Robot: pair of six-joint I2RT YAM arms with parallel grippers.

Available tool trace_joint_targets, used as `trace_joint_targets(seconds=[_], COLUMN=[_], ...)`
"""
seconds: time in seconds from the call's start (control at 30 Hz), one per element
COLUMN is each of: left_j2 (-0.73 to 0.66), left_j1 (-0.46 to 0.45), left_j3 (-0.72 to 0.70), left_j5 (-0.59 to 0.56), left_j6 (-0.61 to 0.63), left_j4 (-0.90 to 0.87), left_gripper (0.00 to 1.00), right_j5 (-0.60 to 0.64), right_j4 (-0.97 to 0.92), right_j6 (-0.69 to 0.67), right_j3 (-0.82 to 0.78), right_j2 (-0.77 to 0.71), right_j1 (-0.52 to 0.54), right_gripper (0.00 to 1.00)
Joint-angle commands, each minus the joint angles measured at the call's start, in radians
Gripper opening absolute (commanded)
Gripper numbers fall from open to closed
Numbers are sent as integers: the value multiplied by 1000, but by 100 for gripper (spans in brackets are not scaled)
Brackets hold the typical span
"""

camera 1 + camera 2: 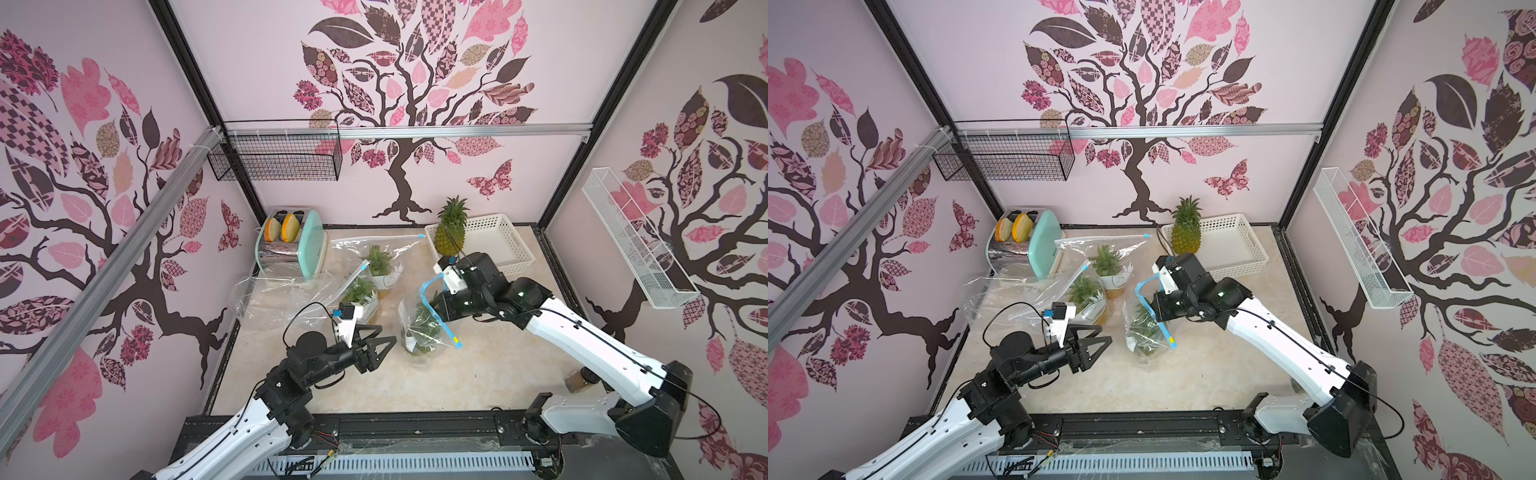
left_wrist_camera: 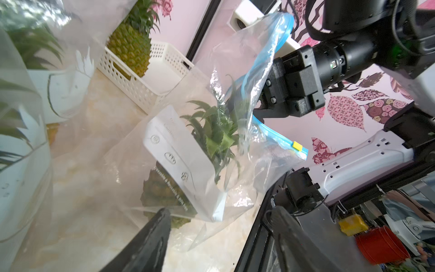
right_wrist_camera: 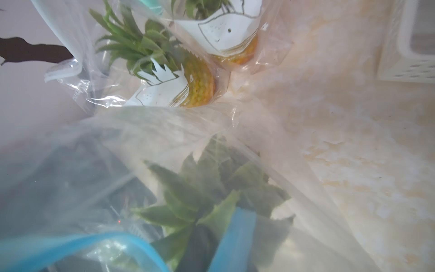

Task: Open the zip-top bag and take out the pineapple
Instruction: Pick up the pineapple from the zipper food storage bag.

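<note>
At the table's middle, the zip-top bag stands with its mouth open. The pineapple inside is nearly upright, its long axis slightly tilted, base down and crown toward the mouth. The right pincer is clenched on the crown leaves. The left pincer hangs released just beside the bag.

The clear plastic zip-top bag holding a green-crowned pineapple is set mid-table; behind it, the white perforated plastic basket is placed right, the mint-green toaster left.
</note>
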Motion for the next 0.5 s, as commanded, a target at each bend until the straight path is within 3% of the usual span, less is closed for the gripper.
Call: trace_joint_targets(seconds=[0.0, 0.13, 0.3, 0.47], left_j2=[-23, -5, 86, 166], left_j1=[31, 79, 82, 82], left_j3=[-17, -129, -222, -244], left_j5=[-2, 49, 51, 58], left_j6=[-114, -283, -419, -427], left_j4=[22, 246, 558, 724], left_gripper=[82, 98, 98, 98], right_j5=[-72, -84, -110, -184], right_j4=[-3, -65, -115, -115], right_j6=[-56, -99, -131, -126], right_j3=[124, 245, 375, 462], right_j2=[-44, -36, -16, -21], right_j1=[-38, -55, -57, -59], right_gripper=[0, 0, 0, 0])
